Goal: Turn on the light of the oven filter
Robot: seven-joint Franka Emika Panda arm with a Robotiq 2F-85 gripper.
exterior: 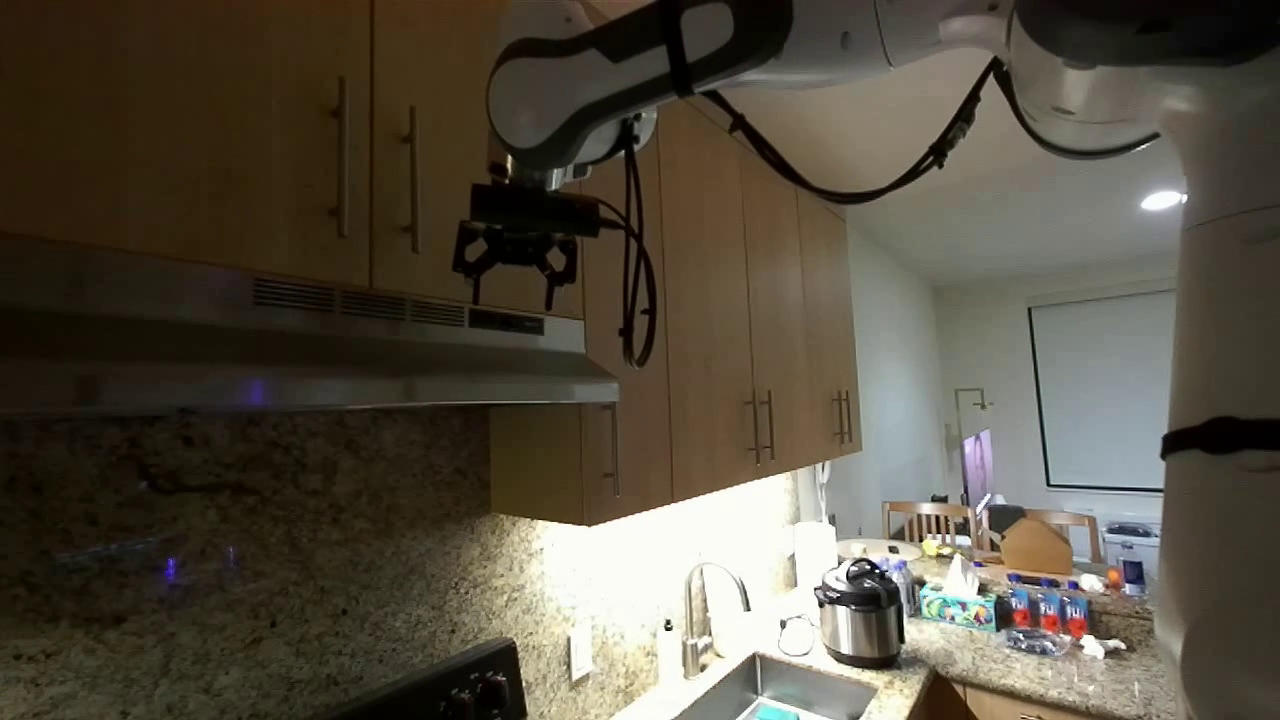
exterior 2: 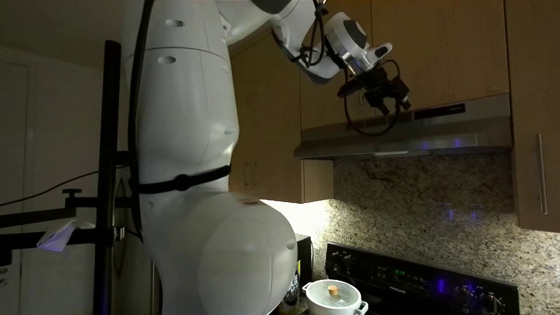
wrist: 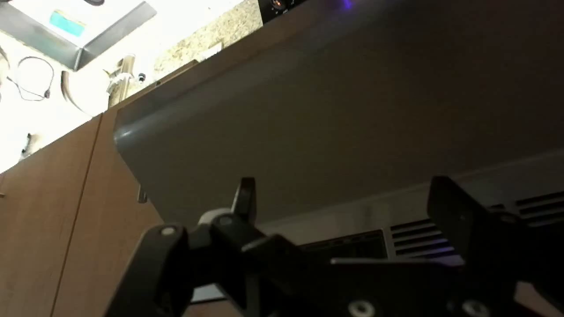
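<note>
The steel oven hood [exterior: 300, 350] shows in both exterior views [exterior 2: 407, 138] and fills the wrist view [wrist: 308, 127]. A black control panel [exterior: 506, 322] sits at one end of its front lip, beside vent slots; it also shows in an exterior view [exterior 2: 439, 111]. In the wrist view the panel [wrist: 357, 244] lies between my fingers, partly hidden by the gripper body. Its switches are too dark to tell apart. My gripper [exterior: 512, 300] [exterior 2: 396, 108] [wrist: 343, 181] is open and empty, pointing down near the hood's front. A pale lens [exterior 2: 391, 153] under the hood looks dim.
Wooden cabinets [exterior: 200, 130] with bar handles [exterior: 412, 180] stand right behind the gripper. A cable loop [exterior: 640, 290] hangs beside the wrist. Below are a black stove panel [exterior 2: 420, 280], a white pot [exterior 2: 332, 297] and a sink [exterior: 800, 690].
</note>
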